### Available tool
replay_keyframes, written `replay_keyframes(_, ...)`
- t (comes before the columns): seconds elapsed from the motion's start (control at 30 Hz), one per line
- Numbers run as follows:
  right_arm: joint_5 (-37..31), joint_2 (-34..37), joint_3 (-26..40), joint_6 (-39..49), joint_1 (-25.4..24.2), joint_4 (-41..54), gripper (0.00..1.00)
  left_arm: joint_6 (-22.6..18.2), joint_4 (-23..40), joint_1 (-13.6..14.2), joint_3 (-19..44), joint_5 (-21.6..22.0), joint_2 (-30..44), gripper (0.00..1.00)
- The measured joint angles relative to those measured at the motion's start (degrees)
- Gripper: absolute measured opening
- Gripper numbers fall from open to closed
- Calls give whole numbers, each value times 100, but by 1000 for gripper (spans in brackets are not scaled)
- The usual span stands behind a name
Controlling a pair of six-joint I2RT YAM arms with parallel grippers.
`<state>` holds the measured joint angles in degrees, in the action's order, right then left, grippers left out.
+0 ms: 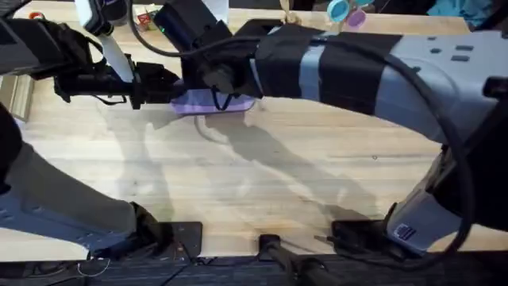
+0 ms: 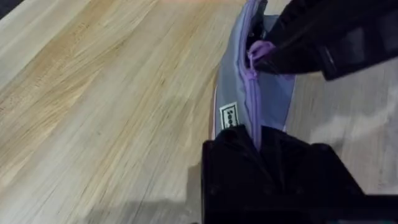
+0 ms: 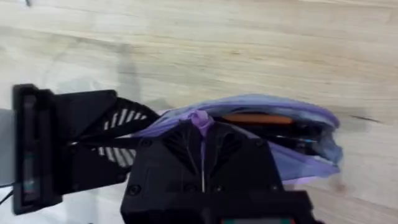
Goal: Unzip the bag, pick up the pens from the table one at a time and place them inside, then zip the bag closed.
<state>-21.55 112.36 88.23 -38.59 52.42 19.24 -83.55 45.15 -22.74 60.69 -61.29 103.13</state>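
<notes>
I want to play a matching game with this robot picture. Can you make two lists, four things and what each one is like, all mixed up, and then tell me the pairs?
Things:
1. bag
2. left gripper
3. right gripper
4. table

What each is like:
A. pinches the purple zipper pull
B. light wood with grain
C. lavender and grey, gaping open at one part
D. clamps one end of the bag

Pairs: 1-C, 2-D, 3-A, 4-B
</notes>
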Motion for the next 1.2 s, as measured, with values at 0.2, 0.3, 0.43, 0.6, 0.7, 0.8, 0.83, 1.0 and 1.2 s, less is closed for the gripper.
replay_keyframes(0.2,123,-11,11,14,-187,261,29,-1,3,0,0,-8,0,42)
replay_keyframes(0.3,193,-58,24,30,-305,473,29,-2,3,4,0,-18,0,42)
replay_keyframes(0.43,425,-113,28,50,-560,672,29,-2,2,4,0,-24,0,43)
replay_keyframes(0.6,642,-118,28,74,-995,841,29,-2,-17,7,0,-45,0,43)
replay_keyframes(0.7,707,-118,31,92,-1234,960,29,0,-17,15,0,-60,0,43)
replay_keyframes(0.8,800,-118,31,96,-1467,1108,29,0,-17,26,0,-66,0,43)
replay_keyframes(0.83,820,-118,31,94,-1527,1139,29,0,-15,33,0,-69,0,42)
replay_keyframes(1.0,900,-118,35,96,-1864,1306,28,0,-13,44,0,-86,0,43)
replay_keyframes(1.2,1151,-119,55,110,-2203,1519,28,0,4,128,0,-172,0,43)
